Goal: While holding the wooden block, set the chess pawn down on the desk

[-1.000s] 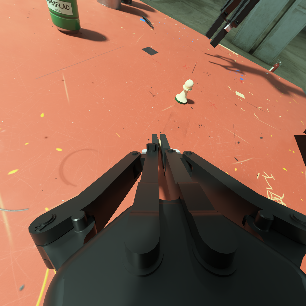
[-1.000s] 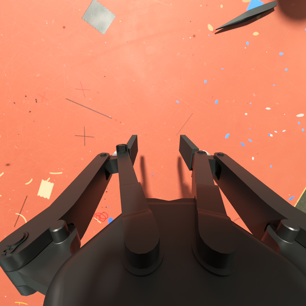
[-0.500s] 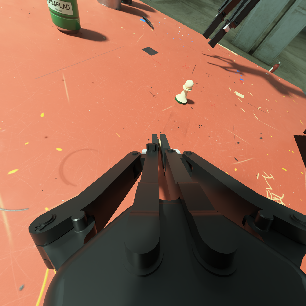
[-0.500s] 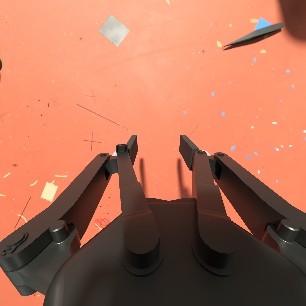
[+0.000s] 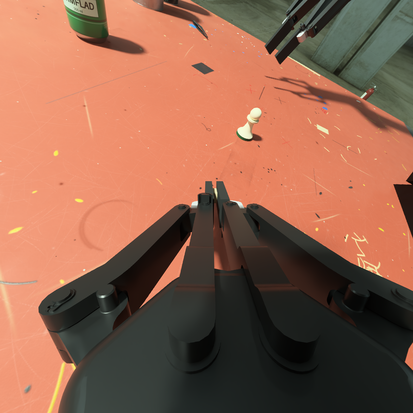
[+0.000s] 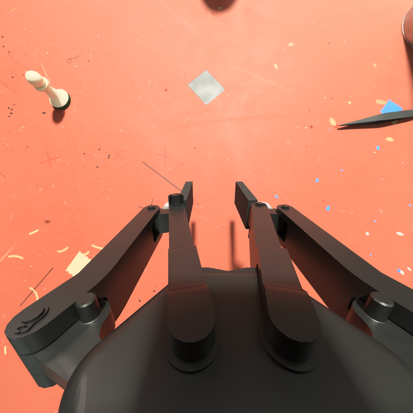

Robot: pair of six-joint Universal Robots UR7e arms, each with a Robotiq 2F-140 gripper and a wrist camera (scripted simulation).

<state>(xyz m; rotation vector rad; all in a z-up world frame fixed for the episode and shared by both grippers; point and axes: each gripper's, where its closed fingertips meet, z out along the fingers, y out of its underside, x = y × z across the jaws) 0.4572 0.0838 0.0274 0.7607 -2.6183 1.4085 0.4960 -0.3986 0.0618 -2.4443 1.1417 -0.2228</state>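
Observation:
A cream chess pawn with a green base stands upright on the red desk, ahead and right of my left gripper; it also shows at the far left of the right wrist view. My left gripper is shut on a thin pale wooden block, of which only a sliver shows between the fingers. My right gripper is open and empty above the desk, well right of the pawn. It also shows high at the top right of the left wrist view.
A green can stands at the back left, with a metal container behind it. A dark thin blade lies at the right, a grey patch ahead. The desk's far edge runs at the top right of the left wrist view.
My right gripper has risen a little and moved toward the pawn, still open, so the pawn has come into its view. My left gripper has not moved.

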